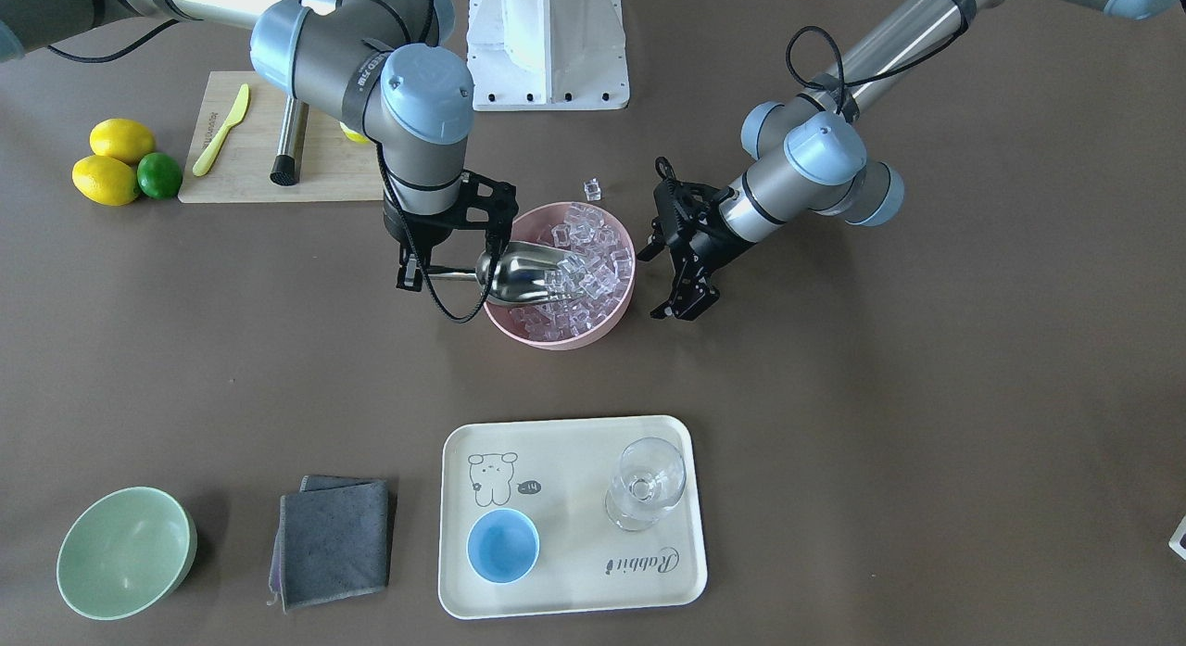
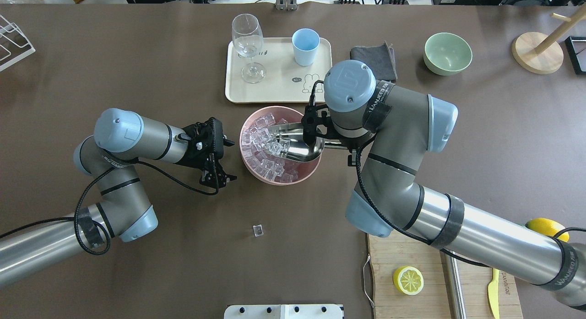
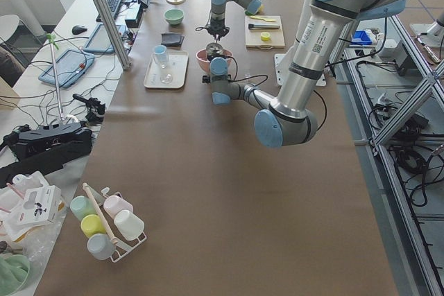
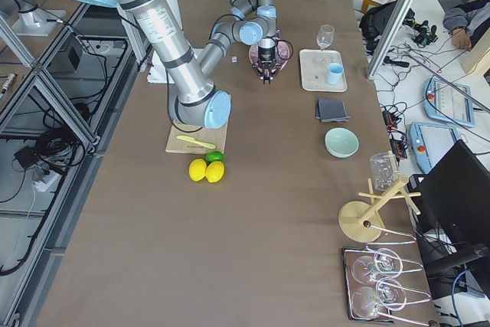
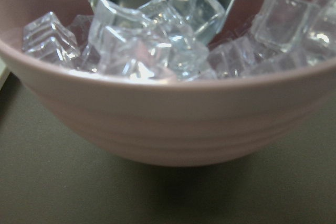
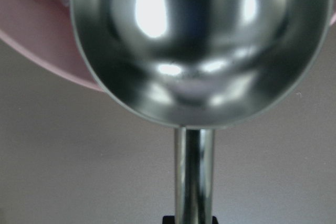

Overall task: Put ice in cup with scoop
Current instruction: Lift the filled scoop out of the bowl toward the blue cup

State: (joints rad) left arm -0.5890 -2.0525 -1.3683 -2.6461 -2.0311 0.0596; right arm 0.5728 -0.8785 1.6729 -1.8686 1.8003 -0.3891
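The steel scoop [image 1: 521, 272] lies tilted in the pink bowl [image 1: 556, 336], with its mouth pushed into the ice [image 1: 593, 257]. My right gripper [image 1: 428, 275] is shut on the scoop's short handle at the bowl's side. In the right wrist view the scoop's inside [image 6: 202, 45] fills much of the frame. My left gripper [image 1: 663, 283] is open and empty, just beside the bowl's other side; its camera shows the ice [image 5: 152, 40] close up. One stray ice cube [image 1: 592, 190] lies on the table behind the bowl. The light-blue cup [image 1: 502, 546] stands on the cream tray [image 1: 574, 586].
A clear stemmed glass [image 1: 646, 484] shares the tray. A grey cloth [image 1: 334, 539] and a pale green bowl [image 1: 125, 551] lie beside it. A cutting board [image 1: 324, 164] holds a yellow-green knife [image 1: 220, 130] and a steel cylinder [image 1: 289, 145]; two lemons [image 1: 107, 180] and a lime [image 1: 159, 175] lie nearby.
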